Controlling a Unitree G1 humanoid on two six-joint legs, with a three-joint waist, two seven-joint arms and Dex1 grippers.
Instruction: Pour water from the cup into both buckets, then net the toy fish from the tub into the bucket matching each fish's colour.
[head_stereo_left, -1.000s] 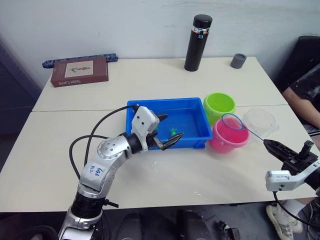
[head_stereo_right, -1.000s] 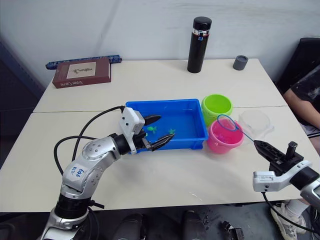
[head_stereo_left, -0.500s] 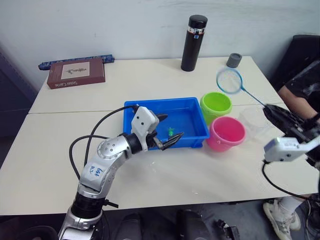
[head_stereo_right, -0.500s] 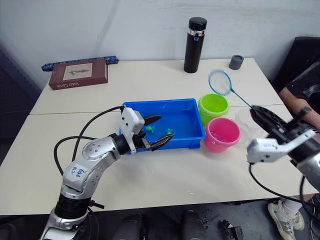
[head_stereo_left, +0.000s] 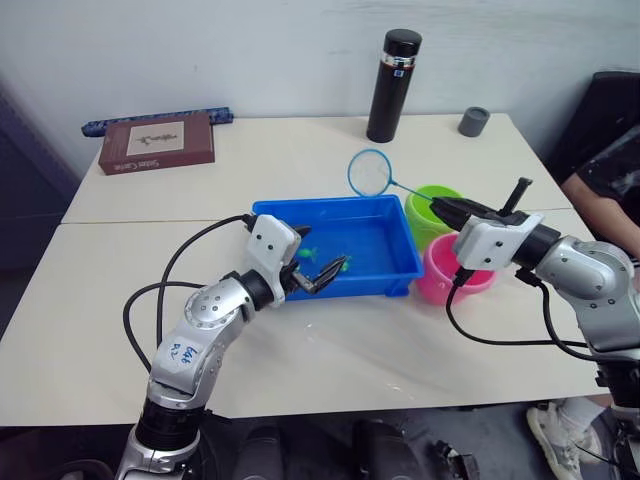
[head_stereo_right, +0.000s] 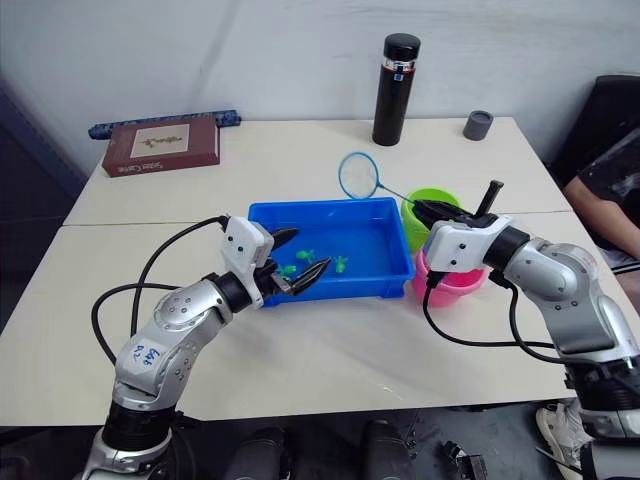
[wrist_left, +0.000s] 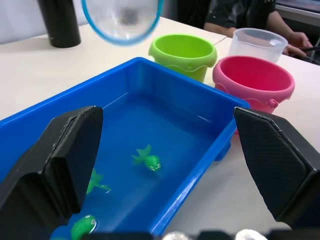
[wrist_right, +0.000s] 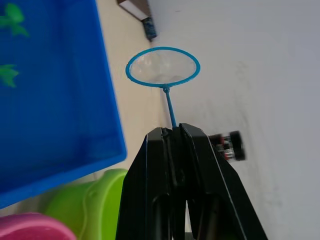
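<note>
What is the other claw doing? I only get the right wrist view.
Observer: The left claw hovers open and empty over the tub's near-left corner.
Visitor: How many fish are there for the net? I see two.
Observer: Three fish sit in the water, all green.
Visitor: Where is the clear cup?
Observer: The cup stands just beyond the pink bucket, on the side away from the tub.

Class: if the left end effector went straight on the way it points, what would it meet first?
Probably something beyond the tub: the left end effector, open, is well above its rim and points nearly level, so it would pass over the water and green fish. Depth is unclear.
</note>
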